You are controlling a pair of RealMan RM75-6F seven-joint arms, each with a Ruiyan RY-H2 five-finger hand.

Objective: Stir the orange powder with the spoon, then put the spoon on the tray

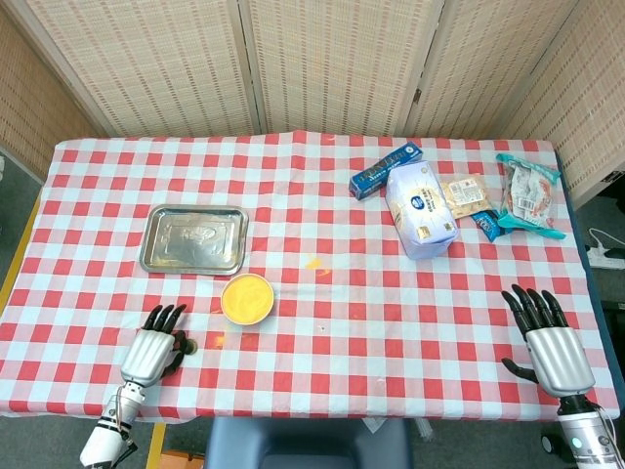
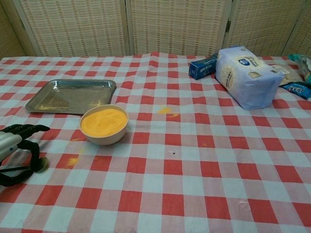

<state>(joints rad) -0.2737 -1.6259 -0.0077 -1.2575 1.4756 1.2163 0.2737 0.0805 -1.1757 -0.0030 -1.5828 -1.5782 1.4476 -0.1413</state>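
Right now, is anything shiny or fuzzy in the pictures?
Head view: the metal tray shines with pale reflections; everything looks sharp. Chest view: the tray mirrors the screen behind it, the bowl of orange powder casts only a soft shadow, and the left hand is cut off by the frame edge.
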